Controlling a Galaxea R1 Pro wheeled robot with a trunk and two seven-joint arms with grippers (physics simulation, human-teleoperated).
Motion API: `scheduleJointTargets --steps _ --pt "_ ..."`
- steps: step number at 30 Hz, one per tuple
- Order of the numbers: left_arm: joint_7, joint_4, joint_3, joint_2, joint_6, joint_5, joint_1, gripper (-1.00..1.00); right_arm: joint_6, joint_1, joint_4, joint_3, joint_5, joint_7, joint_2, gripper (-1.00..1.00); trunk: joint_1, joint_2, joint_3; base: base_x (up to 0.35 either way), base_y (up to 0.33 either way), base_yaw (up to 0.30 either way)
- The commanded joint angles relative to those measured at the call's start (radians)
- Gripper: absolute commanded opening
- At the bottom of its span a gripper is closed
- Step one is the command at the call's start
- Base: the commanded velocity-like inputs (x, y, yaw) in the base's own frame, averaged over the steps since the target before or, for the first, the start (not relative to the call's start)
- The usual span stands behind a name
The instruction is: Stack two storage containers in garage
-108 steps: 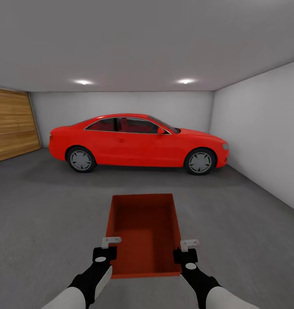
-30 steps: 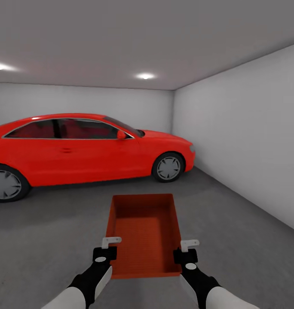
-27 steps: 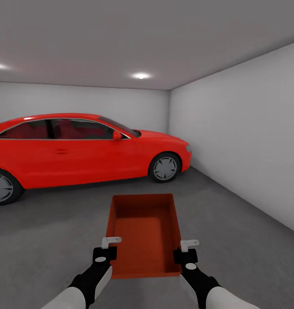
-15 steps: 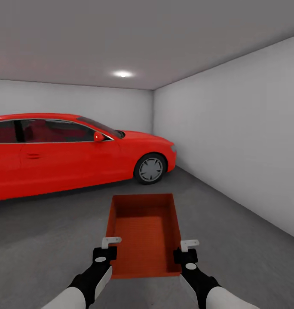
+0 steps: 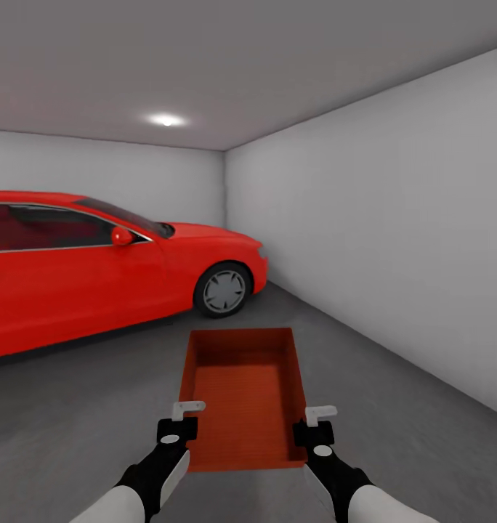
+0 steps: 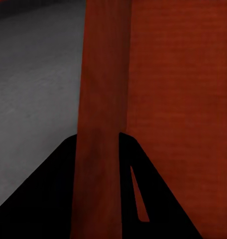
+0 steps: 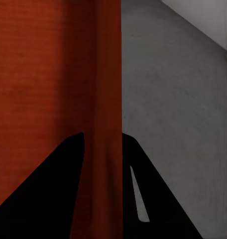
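Observation:
I hold one orange-red storage container (image 5: 245,396) in front of me, open top up, above the dark grey garage floor (image 5: 81,407). My left gripper (image 5: 182,427) is shut on its left wall, and my right gripper (image 5: 315,430) is shut on its right wall. In the left wrist view the container wall (image 6: 101,114) runs between the dark fingers (image 6: 54,199). In the right wrist view the other wall (image 7: 104,114) is pinched the same way between the fingers (image 7: 148,199).
A red car (image 5: 96,269) stands at the left, nose toward the far right corner. A plain light grey wall (image 5: 394,232) runs along the right side. Grey concrete floor (image 5: 394,421) stretches ahead and to the right of the container.
The whole view has swung to the right: the car has slid leftward in the picture and the right wall fills more of it. The container and both grippers keep the same hold.

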Motion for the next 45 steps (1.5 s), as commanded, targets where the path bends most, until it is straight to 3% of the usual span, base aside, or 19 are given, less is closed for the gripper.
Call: scheduleJointTargets --steps 1,29,45 --pt "0.009 -0.005 0.007 0.012 -0.065 -0.010 -0.001 -1.00 -0.002 -0.001 0.002 -0.007 -0.017 0.007 0.000 -1.00 0.001 -0.001 -0.001 0.322 0.059 -0.282" --pt "0.009 -0.005 0.007 0.011 -0.064 -0.008 -0.001 -1.00 -0.002 -0.001 0.002 -0.007 -0.017 0.007 0.000 -1.00 0.001 -0.001 -0.001 0.322 0.092 -0.282" --pt "0.009 -0.005 0.007 0.010 -0.063 -0.007 -0.001 -1.00 -0.002 -0.001 0.002 -0.007 -0.017 0.007 0.000 -1.00 0.001 -0.001 -0.001 0.305 0.204 -0.282"
